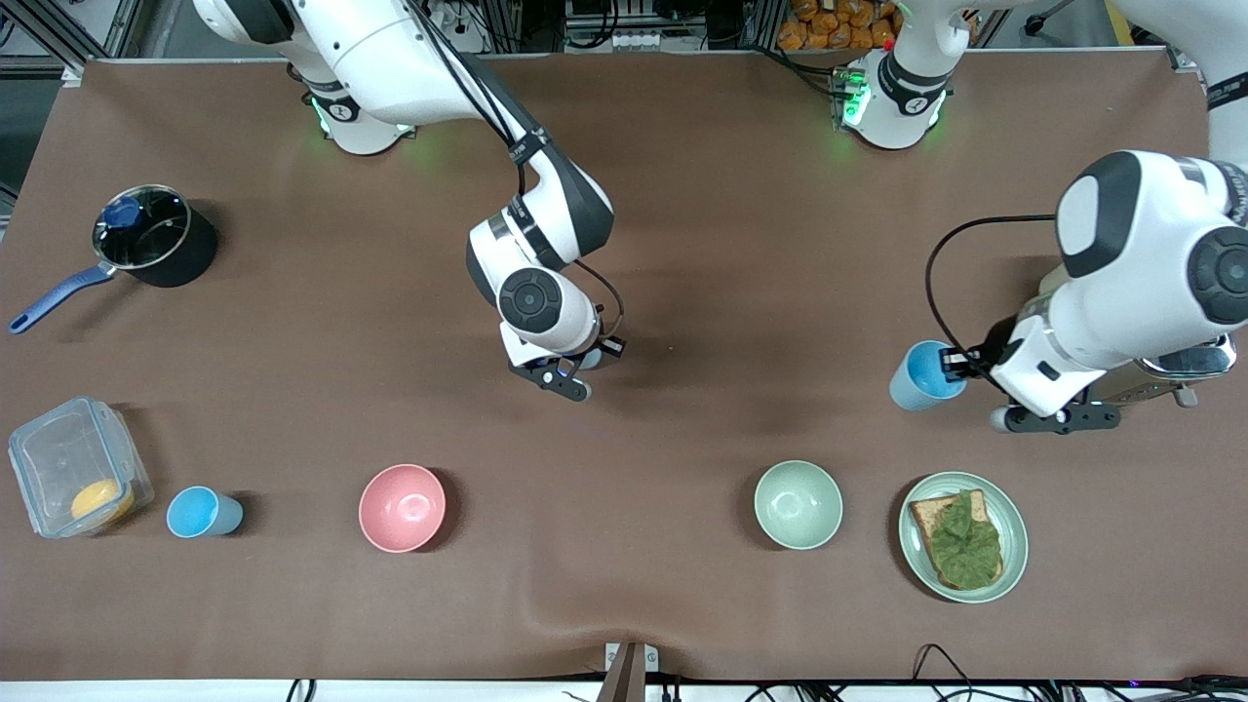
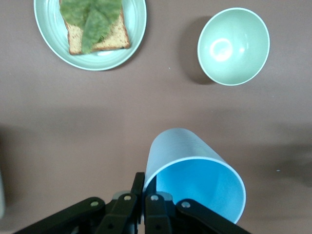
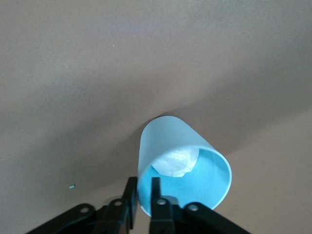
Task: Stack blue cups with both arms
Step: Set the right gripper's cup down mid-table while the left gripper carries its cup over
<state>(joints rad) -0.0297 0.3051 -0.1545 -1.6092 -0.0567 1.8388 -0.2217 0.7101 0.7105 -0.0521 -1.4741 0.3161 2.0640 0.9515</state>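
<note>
My left gripper [image 1: 960, 366] is shut on the rim of a light-blue cup [image 1: 919, 376] toward the left arm's end of the table. In the left wrist view the left gripper [image 2: 145, 184] pinches the cup's wall [image 2: 185, 156], one finger inside and one outside. My right gripper [image 1: 582, 365] is over the table's middle, and its cup is almost hidden under the wrist. In the right wrist view the right gripper [image 3: 143, 190] is slightly open at the rim of a paler blue cup [image 3: 168, 141] with a whitish inside. A third blue cup [image 1: 203, 512] stands upright beside a clear container.
A pink bowl [image 1: 402, 507], a pale green bowl [image 1: 798, 504] and a green plate [image 1: 1014, 531] with toast line the near side. A clear lidded container [image 1: 58, 458] holds something orange. A black saucepan [image 1: 156, 239] with a blue handle stands toward the right arm's end.
</note>
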